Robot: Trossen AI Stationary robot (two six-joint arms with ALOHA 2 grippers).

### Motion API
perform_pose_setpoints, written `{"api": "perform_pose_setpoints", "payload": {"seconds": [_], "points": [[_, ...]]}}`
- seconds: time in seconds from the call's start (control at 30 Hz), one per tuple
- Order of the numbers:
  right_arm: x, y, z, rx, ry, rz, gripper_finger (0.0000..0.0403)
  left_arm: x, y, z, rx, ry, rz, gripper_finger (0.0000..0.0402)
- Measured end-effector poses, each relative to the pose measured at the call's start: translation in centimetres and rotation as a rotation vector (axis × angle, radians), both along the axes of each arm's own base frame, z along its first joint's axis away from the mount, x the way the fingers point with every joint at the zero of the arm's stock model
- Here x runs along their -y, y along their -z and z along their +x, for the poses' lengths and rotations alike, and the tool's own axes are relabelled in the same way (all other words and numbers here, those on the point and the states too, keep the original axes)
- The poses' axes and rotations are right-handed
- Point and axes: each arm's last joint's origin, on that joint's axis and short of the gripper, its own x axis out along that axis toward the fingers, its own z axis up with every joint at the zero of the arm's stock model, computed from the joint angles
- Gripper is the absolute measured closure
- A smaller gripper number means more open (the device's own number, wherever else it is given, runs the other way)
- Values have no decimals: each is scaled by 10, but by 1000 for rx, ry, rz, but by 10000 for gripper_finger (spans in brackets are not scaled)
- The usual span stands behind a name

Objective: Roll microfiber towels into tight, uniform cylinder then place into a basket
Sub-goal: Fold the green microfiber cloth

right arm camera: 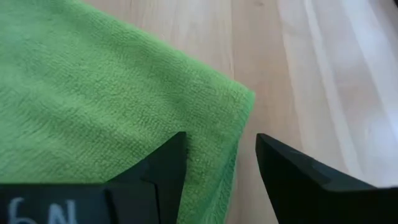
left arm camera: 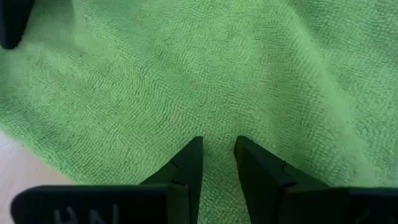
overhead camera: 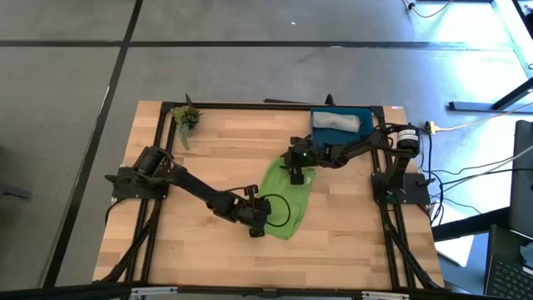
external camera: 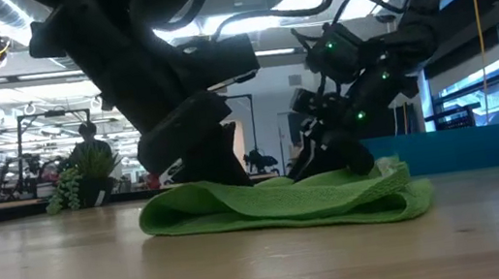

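A lime green towel [overhead camera: 286, 197] is seen from above lying on a wooden counter [overhead camera: 208, 154], its long axis running diagonally from the far right toward the near middle. At the counter's far right corner a dark-blue basket [overhead camera: 366, 122] is seen with a grey towel [overhead camera: 335, 122] inside it, and a small potted plant [overhead camera: 186, 117] is seen at the far left corner.

The left hand [overhead camera: 260, 218] is placed on the near end of the green towel; the right hand [overhead camera: 296, 172] is placed at its far end. From above, the fingers cannot be made out.

The table-level view adds what the overhead one hides: the green towel [external camera: 283, 202] is seen bunched and folded in low layers, with both hands pressed down onto it.

In the left wrist view, the left hand [left arm camera: 218, 149] is shown with fingers slightly parted, tips resting on the cloth, nothing gripped between them. In the right wrist view, the right hand [right arm camera: 221, 144] is shown released, fingers spread on either side of the towel's edge near a corner [right arm camera: 239, 99].
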Motion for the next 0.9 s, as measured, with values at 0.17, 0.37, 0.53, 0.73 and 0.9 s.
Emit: {"api": "perform_pose_setpoints", "payload": {"seconds": [0.17,0.37,0.53,0.73,0.9], "points": [[1,-16,0,34,-9,-56,210,1,-4,-1,17,3,23,315],[-22,-54,-5,30,-164,-88,210,0,-30,-3,75,55,84,315],[-73,-73,-16,-19,-375,-50,210,5,-49,-12,69,116,128,315],[-144,-67,-25,-65,-582,18,210,20,-46,-25,16,141,127,315],[-189,-55,-31,-59,-706,45,210,33,-47,-31,30,151,102,315]]}}
